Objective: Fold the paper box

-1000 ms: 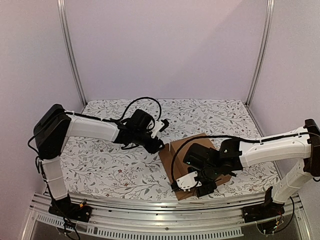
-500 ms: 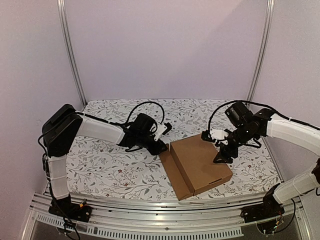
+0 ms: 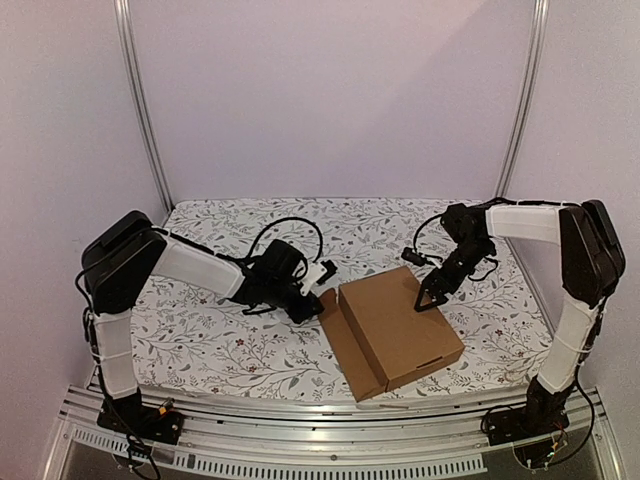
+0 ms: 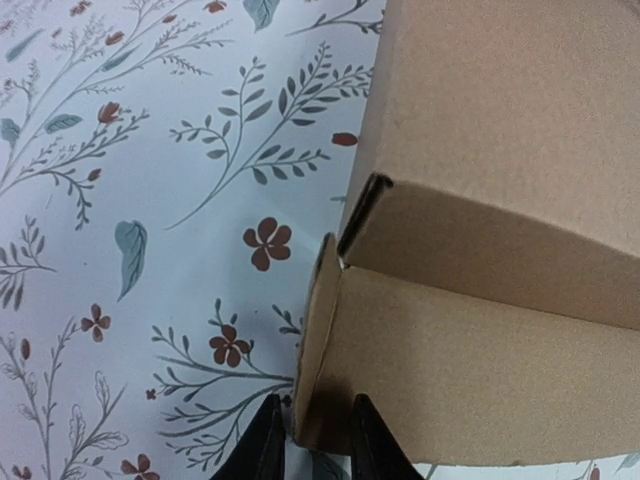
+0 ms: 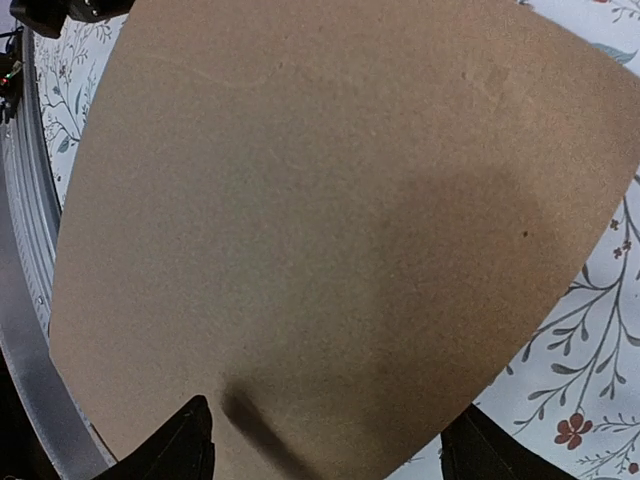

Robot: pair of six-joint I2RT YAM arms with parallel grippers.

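- Plain brown corrugated cardboard paper box (image 3: 400,325): lies with its long left flap still open, right of centre on the white floral tablecloth (image 3: 220,340).
- Left gripper (image 4: 315,450): straddles a cardboard edge at the box's far left corner, black fingers drawn narrow; cannot tell whether clamped.
- Right gripper (image 5: 335,450): spread wide over the lid near its far right edge, holding nothing.

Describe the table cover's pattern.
The table cover is white with leafy sprigs and red flowers; left wrist view.
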